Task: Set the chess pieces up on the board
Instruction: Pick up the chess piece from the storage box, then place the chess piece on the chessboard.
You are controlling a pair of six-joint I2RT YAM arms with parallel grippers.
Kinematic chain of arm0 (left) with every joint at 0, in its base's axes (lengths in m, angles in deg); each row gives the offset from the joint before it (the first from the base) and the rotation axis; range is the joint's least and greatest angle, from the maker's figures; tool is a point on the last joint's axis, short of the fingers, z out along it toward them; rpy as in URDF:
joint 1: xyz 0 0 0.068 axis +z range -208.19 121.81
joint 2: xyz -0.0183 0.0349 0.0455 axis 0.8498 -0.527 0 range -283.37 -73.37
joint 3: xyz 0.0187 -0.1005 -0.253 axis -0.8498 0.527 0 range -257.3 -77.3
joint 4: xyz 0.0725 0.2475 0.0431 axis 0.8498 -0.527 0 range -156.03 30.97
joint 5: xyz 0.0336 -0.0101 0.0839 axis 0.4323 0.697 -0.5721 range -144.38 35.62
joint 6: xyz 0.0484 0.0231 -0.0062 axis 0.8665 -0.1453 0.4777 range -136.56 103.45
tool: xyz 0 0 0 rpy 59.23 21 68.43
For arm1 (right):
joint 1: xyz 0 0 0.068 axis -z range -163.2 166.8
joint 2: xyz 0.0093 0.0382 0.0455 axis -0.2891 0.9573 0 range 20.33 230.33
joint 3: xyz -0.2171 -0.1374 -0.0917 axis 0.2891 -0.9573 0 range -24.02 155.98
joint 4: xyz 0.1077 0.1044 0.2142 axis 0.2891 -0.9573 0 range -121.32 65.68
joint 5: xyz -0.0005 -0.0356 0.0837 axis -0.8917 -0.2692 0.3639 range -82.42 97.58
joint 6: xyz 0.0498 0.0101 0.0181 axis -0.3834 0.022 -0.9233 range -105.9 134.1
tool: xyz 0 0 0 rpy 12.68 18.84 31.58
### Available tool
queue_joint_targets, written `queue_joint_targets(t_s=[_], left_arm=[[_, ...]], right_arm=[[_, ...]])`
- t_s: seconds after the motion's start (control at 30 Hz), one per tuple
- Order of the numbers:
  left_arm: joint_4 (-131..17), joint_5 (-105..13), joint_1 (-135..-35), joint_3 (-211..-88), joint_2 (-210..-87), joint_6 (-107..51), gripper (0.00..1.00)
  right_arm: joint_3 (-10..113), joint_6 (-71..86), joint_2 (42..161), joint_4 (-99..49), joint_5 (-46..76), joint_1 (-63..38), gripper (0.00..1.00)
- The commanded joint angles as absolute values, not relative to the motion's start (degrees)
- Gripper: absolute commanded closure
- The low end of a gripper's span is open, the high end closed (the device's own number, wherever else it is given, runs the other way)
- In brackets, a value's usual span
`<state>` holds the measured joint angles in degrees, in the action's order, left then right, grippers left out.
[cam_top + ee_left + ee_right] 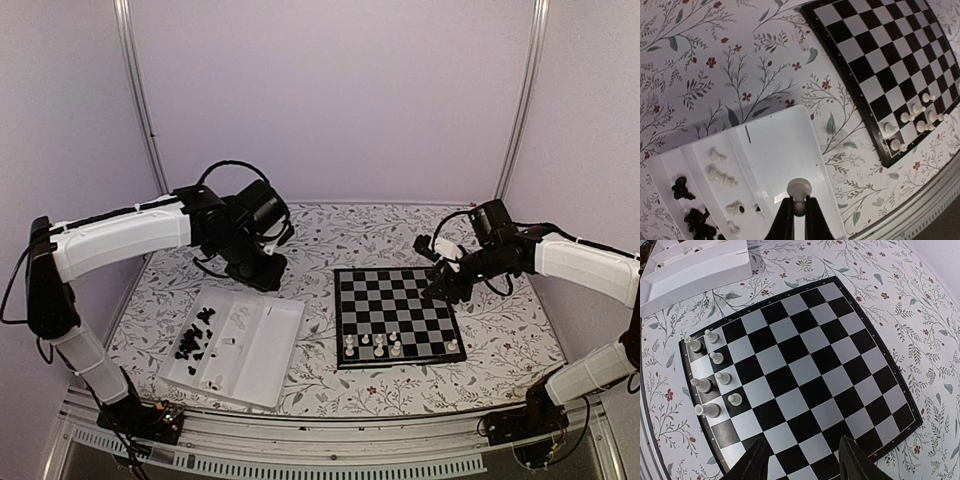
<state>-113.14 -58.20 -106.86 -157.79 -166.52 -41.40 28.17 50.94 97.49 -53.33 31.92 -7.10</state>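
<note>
Top view, left fingers [268,272]: above the floral-patterned desk [310,240], behind the white rectangular compartment tray [275,340]; their grip cannot be told here.
Top view, right fingers [440,288]: over the right edge of the flat black-and-silver checked chessboard [395,300].
Top view, pieces: small black plastic chess pieces [195,340] heaped in the tray's left compartment; cream-white plastic chess pieces [380,347] near the chessboard's near edge.
Left wrist, left fingers [788,212]: pinching a cream-white plastic pawn [799,189] by its head, above the tray's [780,150] wide bare compartment.
Left wrist, surroundings: more cream-white [720,176] and black pieces [690,217] in the narrower compartments; chessboard [875,55] upper right, apart from the tray.
Right wrist, right fingers [760,457]: spread, holding nothing, over the chessboard's [805,365] edge.
Right wrist, pieces: seven cream-white pieces [716,357] stand by the chessboard's left border.
</note>
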Motion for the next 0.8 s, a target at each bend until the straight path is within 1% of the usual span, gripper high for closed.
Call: queue_joint_targets(t_s=[0.0,0.17,0.37,0.57,0.77], left_arm=[[-112.7,-57.3,-110.1,-166.5,-176.6,-35.6,0.97],[-112.0,-56.2,-113.3,-177.2,-187.3,-33.0,0.97],[-110.1,-53.1,-115.6,-184.7,-196.5,-32.0,0.97],[-110.1,-51.9,-116.6,-188.6,-202.8,-31.7,0.96],[-108.6,-50.6,-116.8,-189.5,-205.6,-31.2,0.9]], right_arm=[[27.4,50.3,96.0,-52.3,32.2,-6.7,0.5],[27.0,50.4,96.0,-52.3,32.5,-6.7,0.5],[27.1,50.5,96.9,-52.4,32.8,-6.6,0.5],[27.2,50.6,98.1,-52.5,33.5,-6.6,0.5],[27.4,51.0,98.7,-52.7,33.9,-6.6,0.5]])
